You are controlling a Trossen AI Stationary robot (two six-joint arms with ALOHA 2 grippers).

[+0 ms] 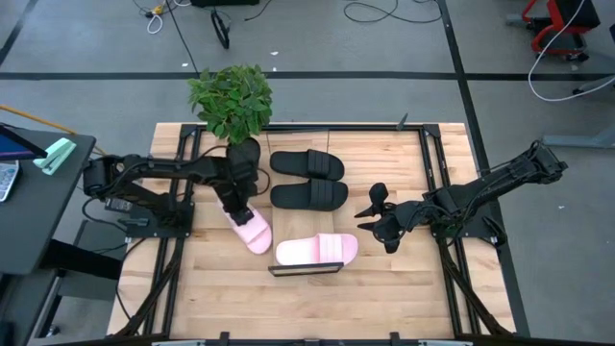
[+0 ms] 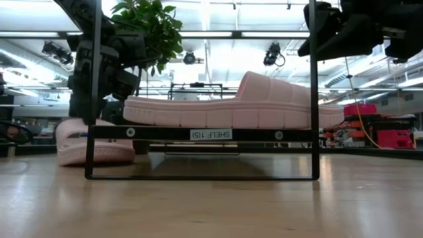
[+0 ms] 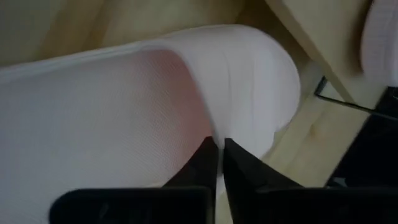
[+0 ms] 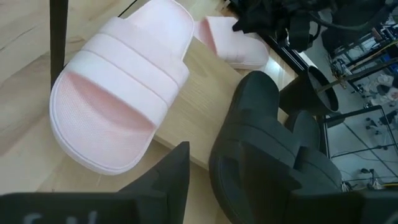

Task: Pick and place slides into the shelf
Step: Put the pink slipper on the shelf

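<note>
Left tool (image 1: 240, 213) pinching pink slide's (image 1: 252, 231) strap.

The pale pink foam-like slide (image 4: 118, 93) is finished matt with fine grain. The thin black metal shelf frame (image 2: 198, 133) is smooth. The light wooden desk (image 1: 317, 308) is satin.

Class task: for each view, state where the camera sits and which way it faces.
High: overhead, facing straight down; both arms show.
Low: table height, level through the shelf; arms enter above.
Left wrist: faces the loose pink slide; left gripper pinches its strap.
Right wrist: faces the shelved pink slide; right gripper open.
Shared: high and low both show the shelved pink slide.
</note>
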